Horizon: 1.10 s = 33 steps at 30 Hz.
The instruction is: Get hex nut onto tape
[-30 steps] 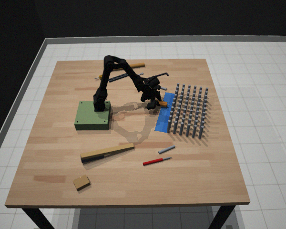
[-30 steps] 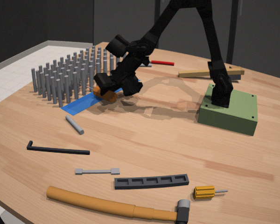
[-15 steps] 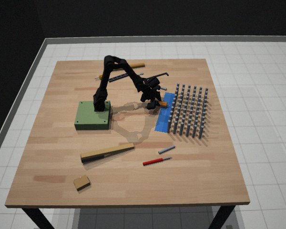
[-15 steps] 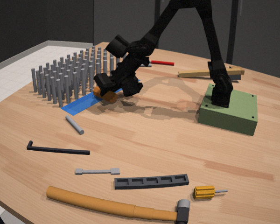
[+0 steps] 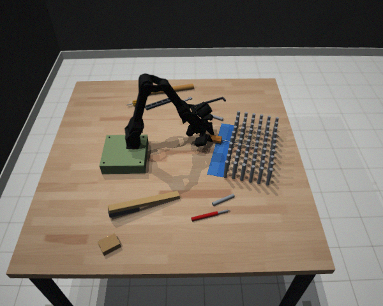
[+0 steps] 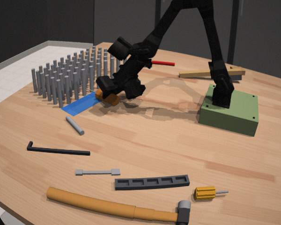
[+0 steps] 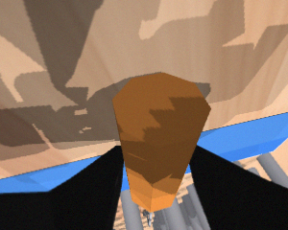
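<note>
My gripper [image 5: 207, 138] is shut on the orange-brown handle of the hook pick [image 5: 216, 138], low over the table at the left edge of the blue tape strip [image 5: 221, 150]. In the exterior view the handle [image 6: 107, 96] lies near the table between my fingers [image 6: 116, 89], and its thin shaft points into the standing grey spacers [image 6: 70, 72]. In the wrist view the handle [image 7: 158, 144] fills the middle, with the tape [image 7: 245, 136] and spacers [image 7: 192, 211] beyond it. The spacers [image 5: 251, 145] all stand upright. The hex nut is hidden among them.
A loose grey rod [image 5: 223, 199] and a red-handled tool [image 5: 209, 215] lie in front of the spacers. Another grey rod [image 6: 74, 124], a black hex key [image 6: 57, 150], a hammer [image 6: 116, 208] and a black rail [image 6: 151, 182] lie behind the arm. The green base [image 5: 124, 158] is left.
</note>
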Motion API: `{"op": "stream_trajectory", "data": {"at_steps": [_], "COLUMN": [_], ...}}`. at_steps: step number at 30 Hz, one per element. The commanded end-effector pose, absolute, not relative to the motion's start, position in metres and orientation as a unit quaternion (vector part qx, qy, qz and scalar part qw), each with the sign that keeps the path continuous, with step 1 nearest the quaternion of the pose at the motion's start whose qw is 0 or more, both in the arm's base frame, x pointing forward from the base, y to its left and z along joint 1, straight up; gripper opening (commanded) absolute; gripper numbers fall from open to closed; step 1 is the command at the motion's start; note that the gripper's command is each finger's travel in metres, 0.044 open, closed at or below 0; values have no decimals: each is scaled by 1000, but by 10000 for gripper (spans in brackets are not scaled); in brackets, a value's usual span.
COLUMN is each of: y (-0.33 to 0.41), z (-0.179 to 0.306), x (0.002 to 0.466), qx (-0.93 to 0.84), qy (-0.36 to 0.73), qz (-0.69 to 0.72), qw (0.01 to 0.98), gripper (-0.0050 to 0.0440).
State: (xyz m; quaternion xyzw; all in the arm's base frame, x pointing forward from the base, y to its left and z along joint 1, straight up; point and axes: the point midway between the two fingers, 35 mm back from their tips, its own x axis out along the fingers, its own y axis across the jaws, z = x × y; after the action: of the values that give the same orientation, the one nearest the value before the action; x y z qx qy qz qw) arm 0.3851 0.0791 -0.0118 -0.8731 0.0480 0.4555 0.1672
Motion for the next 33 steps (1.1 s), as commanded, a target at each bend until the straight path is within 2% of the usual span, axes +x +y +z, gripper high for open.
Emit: {"op": "stream_trajectory", "data": {"at_steps": [1, 33], "y": [81, 92], "z": [0, -3], "x": [385, 344], "qx": [-880, -877], "qy": [47, 46], "qz": [439, 445], "qw": [176, 177], "gripper": [-50, -50]}}
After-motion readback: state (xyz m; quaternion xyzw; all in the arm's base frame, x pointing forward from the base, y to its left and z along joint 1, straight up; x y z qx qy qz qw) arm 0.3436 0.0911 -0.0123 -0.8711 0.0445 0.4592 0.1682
